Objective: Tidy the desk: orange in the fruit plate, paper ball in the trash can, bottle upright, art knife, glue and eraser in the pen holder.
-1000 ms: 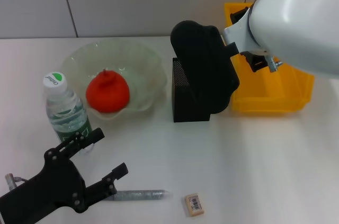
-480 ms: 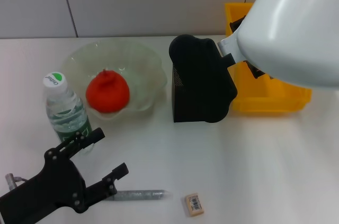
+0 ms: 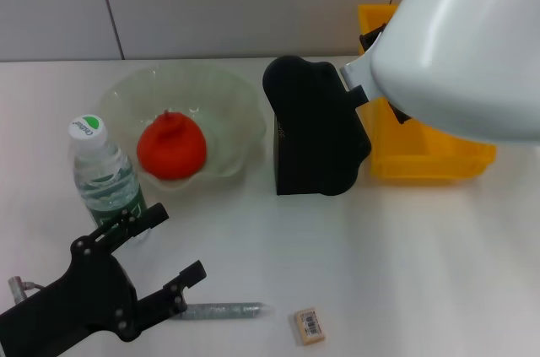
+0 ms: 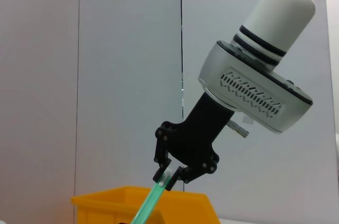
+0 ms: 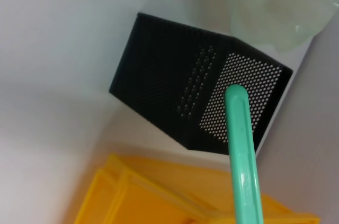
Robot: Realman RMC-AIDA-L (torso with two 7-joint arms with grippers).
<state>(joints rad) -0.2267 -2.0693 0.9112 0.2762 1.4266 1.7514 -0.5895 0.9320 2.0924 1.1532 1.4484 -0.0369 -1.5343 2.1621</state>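
Two items lie loose at the near edge of the desk: the eraser (image 3: 310,326) at about 6 o'clock in the head view, and just beside it toward 7 o'clock a grey stick (image 3: 224,311), which we judge to be the glue. Our left gripper (image 3: 160,245) rests low at 8 o'clock with its fingers spread apart and nothing between them; one finger tip is near the stick, so it seems ready for this item.

A little farther, at 9 o'clock, the bottle (image 3: 103,173) already stands upright on its base. Behind it, toward 10 o'clock, the orange (image 3: 171,147) sits inside the fruit plate (image 3: 240,104), so we think these two steps are done.

Near the centre the pen holder (image 3: 291,150) is half hidden by our right gripper (image 4: 170,175), which hangs over it. In the left wrist view its fingers are pinched on a long green tool (image 4: 151,201), and we take this for the art knife. It is held slanted with the free end down, probably so that it slides into the holder. In the right wrist view the green tip appears before the mesh wall and over the holder's opening, but we cannot tell if it is inside yet.

Farthest, at 2 o'clock, stands the trash can (image 3: 432,153), touching or just beside the holder. We see no paper ball.
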